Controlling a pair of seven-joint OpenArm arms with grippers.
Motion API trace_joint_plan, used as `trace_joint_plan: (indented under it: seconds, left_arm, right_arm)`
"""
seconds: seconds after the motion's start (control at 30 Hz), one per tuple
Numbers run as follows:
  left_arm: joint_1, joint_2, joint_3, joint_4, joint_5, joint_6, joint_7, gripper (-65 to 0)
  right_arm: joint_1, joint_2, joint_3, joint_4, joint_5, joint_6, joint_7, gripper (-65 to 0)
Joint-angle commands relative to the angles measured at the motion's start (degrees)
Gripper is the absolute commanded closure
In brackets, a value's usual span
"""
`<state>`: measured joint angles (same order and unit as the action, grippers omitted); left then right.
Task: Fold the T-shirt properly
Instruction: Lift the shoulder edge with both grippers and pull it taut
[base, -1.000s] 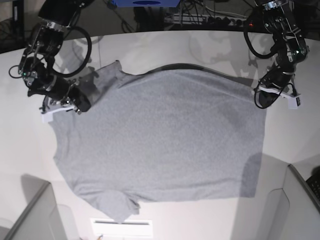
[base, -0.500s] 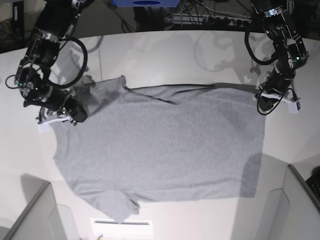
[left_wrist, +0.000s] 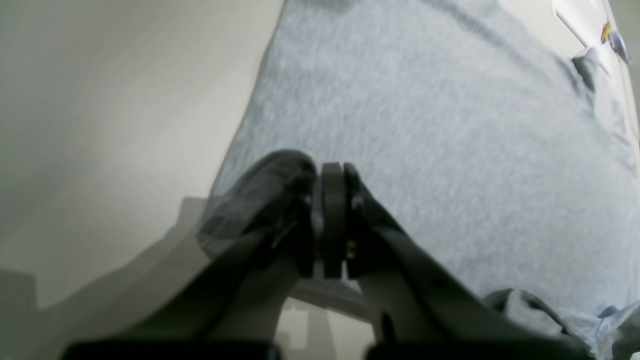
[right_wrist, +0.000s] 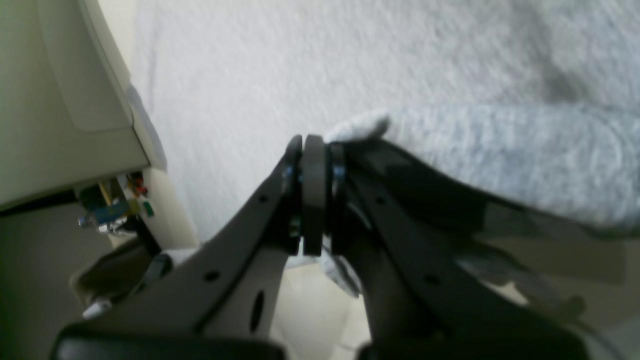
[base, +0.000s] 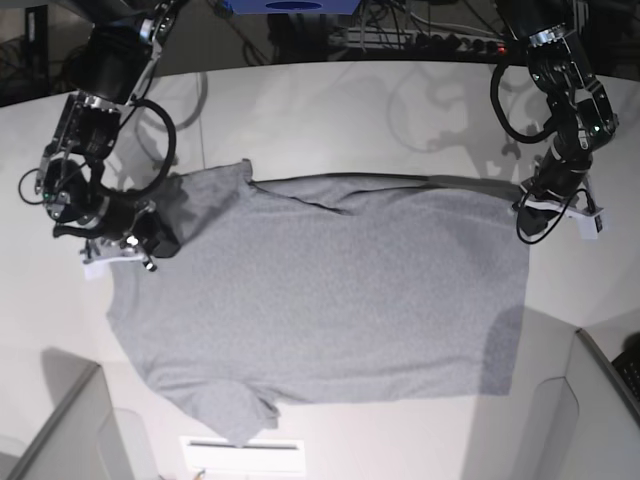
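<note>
Garment: we see the large heather-grey short-sleeved cotton T-shirt (base: 330, 290) spread plain side up on the pale white tabletop (base: 330, 110) | Left: the black left gripper (left_wrist: 332, 220) is clamped on cloth at the shirt's hem corner | Right: the black right gripper (right_wrist: 312, 195) pinches cloth at the shoulder by the sleeve

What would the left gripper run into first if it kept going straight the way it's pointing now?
Most likely the T-shirt itself. The left gripper points across the spread grey cloth, jaws shut on its edge. Depth is unclear, so judge this loosely.
</note>
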<state>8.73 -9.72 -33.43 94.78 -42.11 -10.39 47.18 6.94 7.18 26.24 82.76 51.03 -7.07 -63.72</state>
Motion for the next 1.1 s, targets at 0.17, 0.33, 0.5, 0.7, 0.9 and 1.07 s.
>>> trace_joint_plan:
  seconds: [0.17, 0.33, 0.5, 0.7, 0.9, 1.07]
  left_arm:
    - [-1.0, -0.9, -0.3, 0.9, -0.9, -0.2, -1.5, 0.0]
    - [-2.1, -0.9, 0.2, 0.4, -0.9, -0.2, -1.2, 0.0]
    - [-1.9, -0.9, -0.2, -0.3, -0.9, -0.2, -1.2, 0.0]
    - [-2.6, -0.9, 0.1, -0.5, -0.9, -0.2, -1.2, 0.0]
    - [-2.6, -0.9, 0.0, -0.9, -0.9, -0.2, -1.5, 0.0]
    - [-3.6, -0.9, -0.2, -2.2, -0.9, -0.2, -1.2, 0.0]
  right_arm:
    - [1.5, 1.6, 0.2, 0.2, 1.0, 0.3, 2.0, 0.0]
    - [5.3, 2.4, 0.1, -6.5, 0.9, 0.4, 2.0, 0.0]
    - [6.6, 4.3, -4.9, -8.3, 1.0, 0.5, 2.1, 0.0]
    - [8.1, 4.5, -6.2, -8.7, 1.0, 0.4, 4.3, 0.0]
    - [9.4, 5.0, -10.0, -12.0, 1.0, 0.4, 4.8, 0.0]
    - [10.2, 5.6, -11.9, -14.6, 1.0, 0.5, 5.0, 0.0]
